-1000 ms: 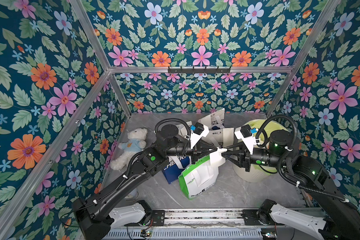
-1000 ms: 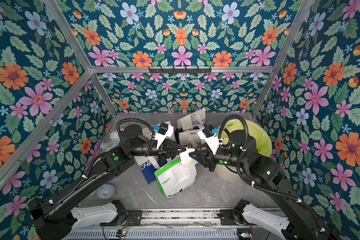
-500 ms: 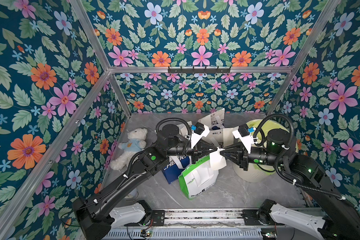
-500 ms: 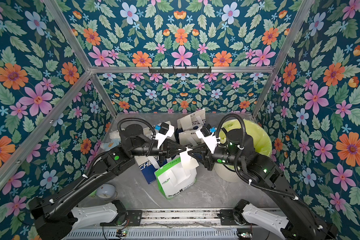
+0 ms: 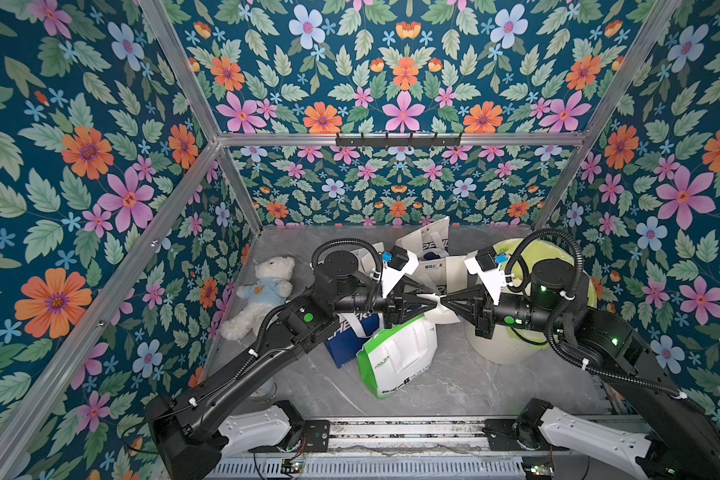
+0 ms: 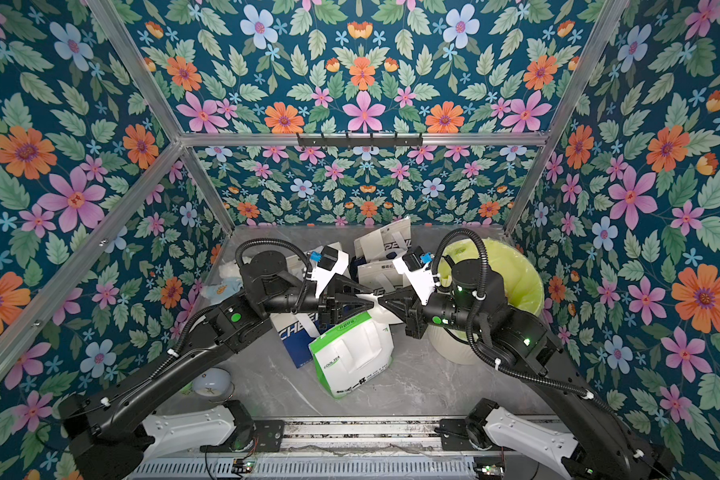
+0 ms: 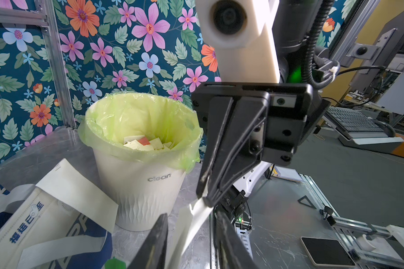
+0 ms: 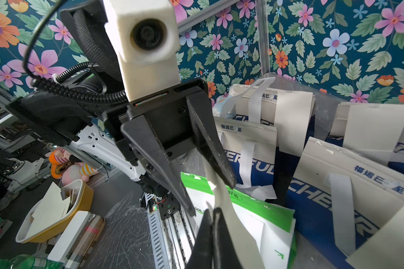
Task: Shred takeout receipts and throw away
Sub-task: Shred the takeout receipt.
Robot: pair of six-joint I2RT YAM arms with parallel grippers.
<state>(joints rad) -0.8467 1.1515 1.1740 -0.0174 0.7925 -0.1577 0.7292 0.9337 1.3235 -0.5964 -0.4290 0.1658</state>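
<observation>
One takeout receipt (image 7: 191,223), a thin white strip, hangs above the bags between the two arms. My right gripper (image 8: 214,240) is shut on its end, the paper (image 8: 226,209) curving away from the tips. My left gripper (image 7: 191,242) is open, its fingers standing apart on either side of the strip. Tip to tip, the left gripper (image 5: 433,305) and right gripper (image 5: 447,302) meet in both top views, over the green-and-white bag (image 5: 395,357). Another receipt (image 7: 77,193) lies on a bag beside the bin. A further sheet (image 8: 376,125) rests on a bag at the back.
The white bin (image 7: 140,177) with a yellow-green liner stands at the right, paper scraps inside. Several blue-and-white bags (image 5: 350,336) crowd the middle and back. A teddy bear (image 5: 258,291) lies at the left wall. A small white dome (image 6: 211,384) sits front left.
My right gripper shut on the receipt. My left gripper, shut on it before, has opened its jaws.
</observation>
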